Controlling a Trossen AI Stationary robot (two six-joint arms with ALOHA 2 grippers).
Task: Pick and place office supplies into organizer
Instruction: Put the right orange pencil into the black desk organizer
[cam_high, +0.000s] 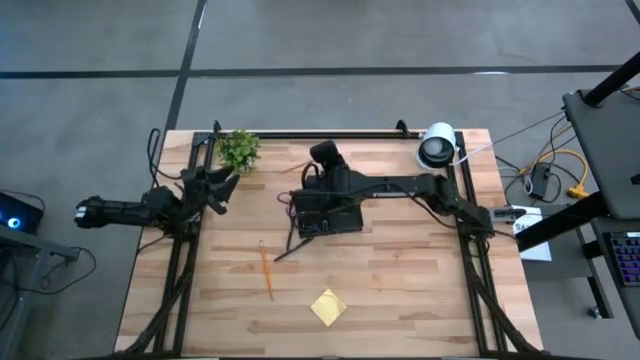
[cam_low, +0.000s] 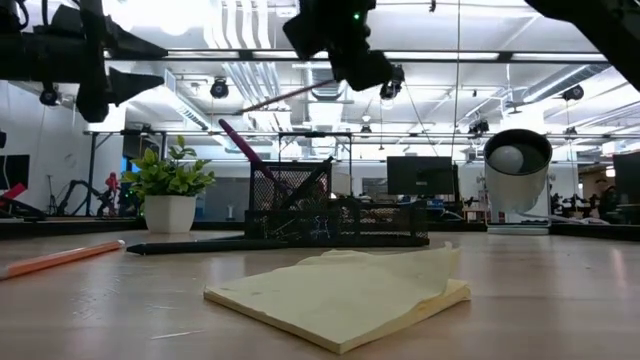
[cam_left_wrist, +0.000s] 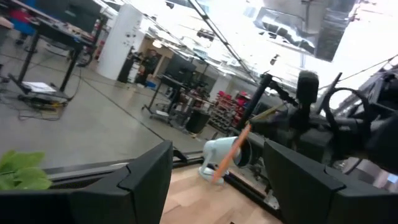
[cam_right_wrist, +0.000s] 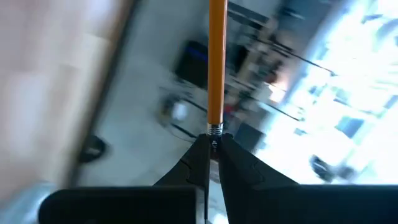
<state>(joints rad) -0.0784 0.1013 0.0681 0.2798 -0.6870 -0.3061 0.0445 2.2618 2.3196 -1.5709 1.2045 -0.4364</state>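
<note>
One orange pencil (cam_right_wrist: 216, 68), pinched between right jaws

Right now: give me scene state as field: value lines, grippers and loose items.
right gripper: shut on orange pencil, raised above organizer
left gripper: open, empty, at left table edge beside plant
second orange pencil: loose on table
sticky-note pad: loose, near front edge
dark pen: on table, in front of organizer
white-and-black device: back right
</note>
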